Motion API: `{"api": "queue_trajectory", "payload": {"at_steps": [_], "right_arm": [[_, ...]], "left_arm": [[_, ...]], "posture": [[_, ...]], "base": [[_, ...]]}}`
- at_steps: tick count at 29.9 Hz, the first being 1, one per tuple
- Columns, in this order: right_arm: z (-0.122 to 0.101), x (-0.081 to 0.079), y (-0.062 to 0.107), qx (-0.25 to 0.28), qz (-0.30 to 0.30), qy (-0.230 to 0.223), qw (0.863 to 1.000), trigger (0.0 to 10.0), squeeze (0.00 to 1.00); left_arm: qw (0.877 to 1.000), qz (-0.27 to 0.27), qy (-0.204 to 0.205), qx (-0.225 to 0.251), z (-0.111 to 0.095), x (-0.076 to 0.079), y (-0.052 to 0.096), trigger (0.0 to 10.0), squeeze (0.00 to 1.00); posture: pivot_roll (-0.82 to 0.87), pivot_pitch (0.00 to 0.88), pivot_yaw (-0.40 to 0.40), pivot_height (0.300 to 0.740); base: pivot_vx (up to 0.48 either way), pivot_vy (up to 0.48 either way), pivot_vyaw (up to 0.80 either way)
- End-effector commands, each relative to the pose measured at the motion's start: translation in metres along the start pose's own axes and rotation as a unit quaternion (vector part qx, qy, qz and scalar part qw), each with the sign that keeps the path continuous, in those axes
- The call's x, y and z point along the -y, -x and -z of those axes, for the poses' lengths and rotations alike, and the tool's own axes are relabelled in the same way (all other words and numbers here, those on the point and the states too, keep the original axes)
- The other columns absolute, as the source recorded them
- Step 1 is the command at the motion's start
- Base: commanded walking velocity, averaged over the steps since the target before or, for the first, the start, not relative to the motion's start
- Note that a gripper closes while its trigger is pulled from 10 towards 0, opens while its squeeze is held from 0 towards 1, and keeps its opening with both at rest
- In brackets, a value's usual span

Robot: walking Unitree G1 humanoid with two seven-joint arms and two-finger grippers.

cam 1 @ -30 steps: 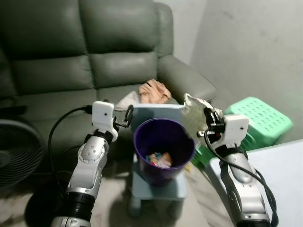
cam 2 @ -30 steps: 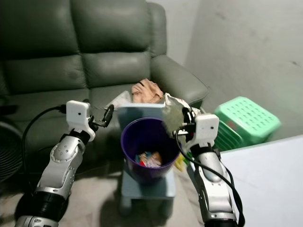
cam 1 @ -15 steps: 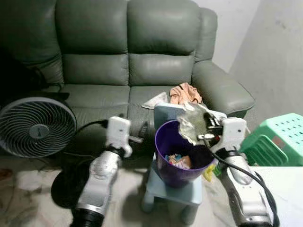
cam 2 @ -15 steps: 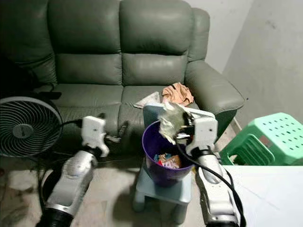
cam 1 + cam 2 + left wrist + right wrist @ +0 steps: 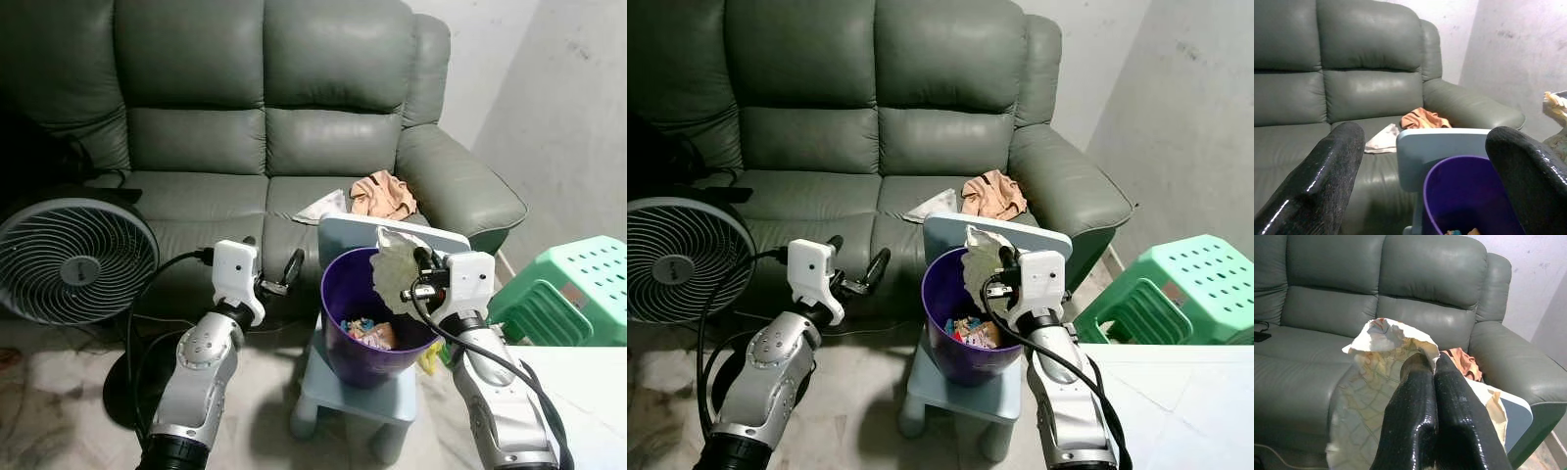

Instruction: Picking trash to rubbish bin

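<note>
- The right gripper [image 5: 419, 275] is seen with its two black fingers pressed together on a crumpled, pale printed paper wrapper [image 5: 394, 271].
- The wrapper is held directly above the open mouth of the round purple plastic rubbish bin [image 5: 343, 338], at the bin's rim on the gripper's side.
- Colourful scraps of trash [image 5: 367, 331] are noted at the bottom of the bin, below the gripper.
- The bin is found standing on a small pale blue plastic stool [image 5: 338, 401].
- The left gripper [image 5: 279, 275] is held beside the bin, on the side away from the right gripper, fingers spread apart and nothing between them.
- Beyond both grippers a grey-green leather sofa [image 5: 196, 108] is recorded, with a bunched peach cloth [image 5: 382, 194] on its seat.
</note>
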State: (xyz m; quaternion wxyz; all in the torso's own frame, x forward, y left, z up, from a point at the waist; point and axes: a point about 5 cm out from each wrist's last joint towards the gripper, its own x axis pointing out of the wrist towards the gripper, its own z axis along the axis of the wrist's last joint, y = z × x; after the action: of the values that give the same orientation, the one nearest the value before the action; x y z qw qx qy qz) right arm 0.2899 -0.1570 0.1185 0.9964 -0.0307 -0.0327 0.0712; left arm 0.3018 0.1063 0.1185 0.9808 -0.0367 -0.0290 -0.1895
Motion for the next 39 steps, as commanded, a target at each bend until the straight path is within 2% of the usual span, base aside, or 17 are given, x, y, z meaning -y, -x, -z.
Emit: {"api": "queue_trajectory", "payload": {"at_steps": [1, 15, 16, 20, 26, 33, 34, 38, 39], "right_arm": [[-0.002, 0.0, -0.001, -0.001, -0.003, 0.006, 1.0, 10.0, 0.0], [-0.001, -0.003, 0.0, 0.002, -0.017, 0.02, 1.0, 10.0, 0.0], [0.0, -0.003, 0.0, 0.002, -0.018, 0.02, 1.0, 10.0, 0.0], [0.003, -0.004, 0.001, -0.008, -0.021, 0.02, 1.0, 10.0, 0.0], [0.01, -0.005, 0.0, -0.041, -0.027, 0.016, 0.999, 10.0, 0.0], [0.015, 0.001, -0.008, -0.068, -0.041, 0.053, 0.995, 10.0, 0.0], [0.016, 0.003, -0.012, -0.076, -0.046, 0.067, 0.994, 10.0, 0.0], [0.019, 0.006, -0.021, -0.09, -0.047, 0.077, 0.992, 10.0, 0.0], [0.023, 0.007, -0.028, -0.1, -0.053, 0.076, 0.991, 10.0, 0.0]], "left_arm": [[1.0, 0.01, -0.003, 0.012, -0.009, 0.002, -0.004, 10.0, 0.0], [1.0, 0.022, -0.002, 0.014, -0.01, 0.005, -0.007, 10.0, 0.0], [1.0, 0.017, -0.008, 0.016, -0.011, 0.005, -0.007, 10.0, 0.0], [0.999, 0.03, 0.012, 0.027, -0.013, 0.011, -0.006, 10.0, 0.0], [0.999, 0.039, 0.008, 0.028, -0.011, 0.017, -0.003, 10.0, 0.0], [0.997, 0.075, 0.021, 0.028, -0.009, 0.035, 0.004, 10.0, 0.0], [0.996, 0.086, 0.026, 0.026, -0.007, 0.042, 0.007, 10.0, 0.0], [0.994, 0.098, 0.041, 0.022, -0.005, 0.054, 0.012, 10.0, 0.0], [0.993, 0.109, 0.049, 0.021, -0.004, 0.063, 0.017, 10.0, 0.0]], "posture": [[-0.01, 0.0, -0.092, 0.74], [-0.01, 0.0, -0.09, 0.74], [-0.01, 0.0, -0.09, 0.74], [-0.01, 0.0, -0.092, 0.74], [-0.01, 0.0, -0.1, 0.74], [-0.01, 0.0, -0.12, 0.74], [-0.01, 0.005, -0.126, 0.74], [0.0, 0.029, -0.142, 0.74], [0.0, 0.043, -0.151, 0.74]], "base": [[0.469, 0.0, 0.0], [0.478, 0.0, 0.0], [0.0, 0.0, 0.0], [0.0, 0.0, 0.0], [0.0, 0.0, 0.0], [0.0, 0.0, 0.0], [0.0, 0.0, 0.0], [0.0, 0.0, 0.0], [0.0, 0.0, 0.0]]}}
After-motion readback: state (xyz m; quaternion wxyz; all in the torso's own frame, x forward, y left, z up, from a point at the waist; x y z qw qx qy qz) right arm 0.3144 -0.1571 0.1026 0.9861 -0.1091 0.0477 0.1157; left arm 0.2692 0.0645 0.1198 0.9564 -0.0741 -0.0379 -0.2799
